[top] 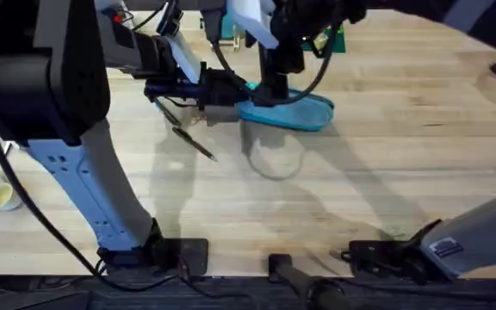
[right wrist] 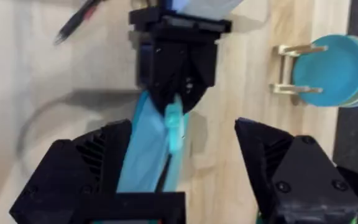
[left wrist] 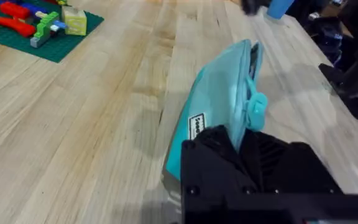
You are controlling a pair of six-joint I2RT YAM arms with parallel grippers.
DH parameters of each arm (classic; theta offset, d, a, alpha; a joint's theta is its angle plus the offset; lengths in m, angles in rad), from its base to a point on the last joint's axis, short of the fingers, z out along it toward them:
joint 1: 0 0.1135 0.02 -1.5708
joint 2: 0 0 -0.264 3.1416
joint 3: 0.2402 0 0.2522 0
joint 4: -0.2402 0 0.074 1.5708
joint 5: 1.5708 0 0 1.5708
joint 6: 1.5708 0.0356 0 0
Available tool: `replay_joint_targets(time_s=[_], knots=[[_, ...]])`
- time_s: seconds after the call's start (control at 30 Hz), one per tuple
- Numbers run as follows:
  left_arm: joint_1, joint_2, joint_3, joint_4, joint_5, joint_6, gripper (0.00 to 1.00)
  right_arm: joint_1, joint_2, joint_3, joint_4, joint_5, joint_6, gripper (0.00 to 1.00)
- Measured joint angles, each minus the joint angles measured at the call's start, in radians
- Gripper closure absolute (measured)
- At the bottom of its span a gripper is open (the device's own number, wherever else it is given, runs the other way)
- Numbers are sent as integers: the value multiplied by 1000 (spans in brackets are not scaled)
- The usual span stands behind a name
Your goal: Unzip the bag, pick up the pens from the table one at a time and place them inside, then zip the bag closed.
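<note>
The bag (top: 293, 112) lies on the desk (top: 386, 172), toward the far edge, near the middle. The left end effector (top: 222, 96) is at its left end, the right end effector (top: 269, 90) is above it. Two pens (top: 188, 138) lie on the desk just left of the bag, nearer the front edge.
</note>
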Motion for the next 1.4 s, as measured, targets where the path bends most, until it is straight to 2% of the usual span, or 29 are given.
replay_joint_targets(time_s=[0.23, 0.47, 0.7, 0.77, 0.9, 0.93, 1.0, 1.4], knots=[[0, 0, 0, 0, 0, 0, 959, -33, -44, 0, -90, 0, 70, 5], [0, 0, 0, 0, 0, 0, 959, -107, -168, 0, -125, 3, 212, 6], [0, 0, 0, 0, 0, 0, 959, -156, -302, 0, -317, 3, 308, 6], [0, 0, 0, 3, 1, 2, 738, -156, -328, 0, -352, 3, 318, 5], [0, 0, 0, 2, 1, 0, 116, -156, -377, 0, -391, 3, 330, 6], [0, 0, 0, 0, 1, -3, 37, -156, -392, 0, -396, 3, 333, 6], [-1, 0, 0, 0, 1, -4, 10, -156, -419, 0, -404, 3, 334, 6], [3, 0, 0, 2, 26, -21, 8, -156, -551, 0, -463, 3, 365, 5]])
